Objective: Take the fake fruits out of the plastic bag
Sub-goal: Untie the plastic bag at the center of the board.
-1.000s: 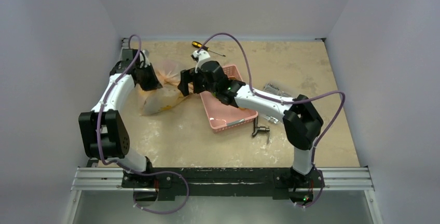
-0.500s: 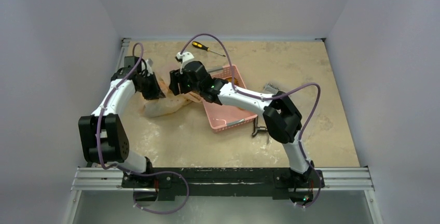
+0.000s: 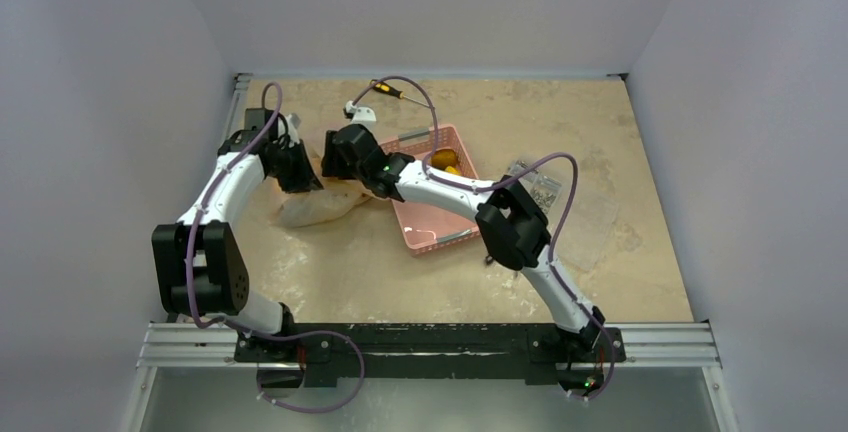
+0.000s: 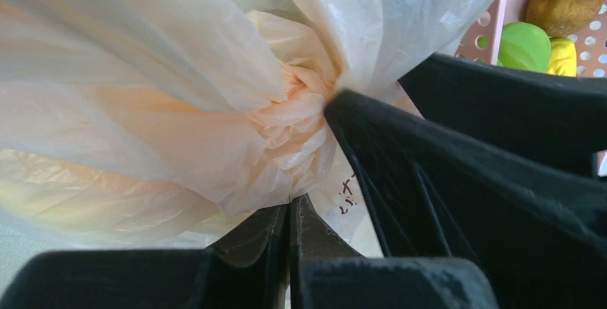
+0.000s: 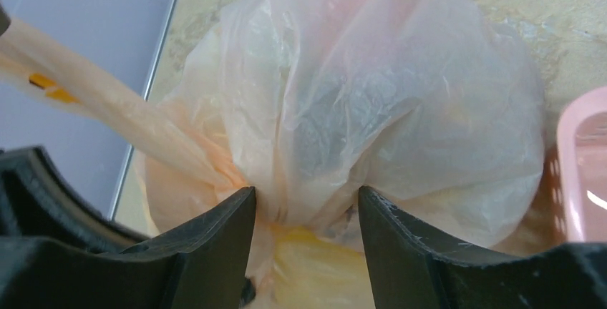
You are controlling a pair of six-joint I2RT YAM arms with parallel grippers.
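The plastic bag (image 3: 318, 204) lies crumpled at the far left of the table, pale peach and translucent. My left gripper (image 4: 290, 200) is shut on a twisted fold of its film; from above it (image 3: 297, 170) sits at the bag's upper edge. My right gripper (image 5: 306, 209) is open, its fingers (image 5: 222, 241) either side of a bulge of the bag (image 5: 372, 101), touching the film. From above it (image 3: 338, 157) is right beside the left one. A yellow shape (image 5: 318, 270) shows dimly through the film; the fake fruits are otherwise hidden inside.
A pink basket (image 3: 440, 227) stands right of the bag, holding a brown kiwi (image 4: 565, 1), a flat green fruit (image 4: 525, 46) and a yellow one (image 4: 562, 57). A screwdriver (image 3: 385, 88) lies at the back. Clear packets (image 3: 535, 184) lie to the right.
My right gripper has moved slightly left over the bag and now straddles it. The left gripper still pinches the bag and has shifted slightly toward the front; the bag has bunched up.
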